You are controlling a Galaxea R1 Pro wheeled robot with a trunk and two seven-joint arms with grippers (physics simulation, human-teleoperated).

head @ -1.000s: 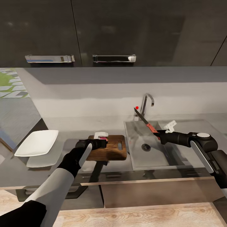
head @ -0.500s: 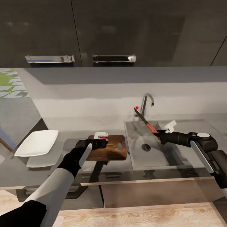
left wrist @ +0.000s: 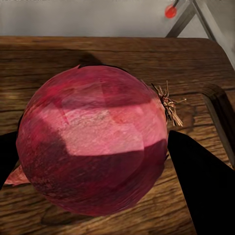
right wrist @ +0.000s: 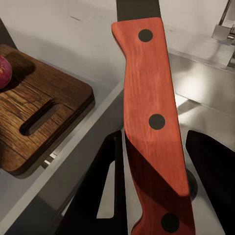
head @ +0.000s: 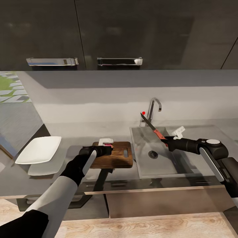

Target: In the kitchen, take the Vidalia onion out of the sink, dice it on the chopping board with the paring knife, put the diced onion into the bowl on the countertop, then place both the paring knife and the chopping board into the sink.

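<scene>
The pinkish-red Vidalia onion sits at the far side of the dark wooden chopping board, with my left gripper shut on it; black fingers press both of its flanks. Over the sink my right gripper is shut on the paring knife, held by its reddish-brown handle, the dark blade pointing up toward the faucet. The white squarish bowl rests on the countertop to the left of the board. The board and onion also appear in the right wrist view.
A chrome faucet with a red-tipped lever stands behind the basin, whose round drain lies below the knife. Dark upper cabinets with chrome handles hang above. The counter's front edge runs just below the board.
</scene>
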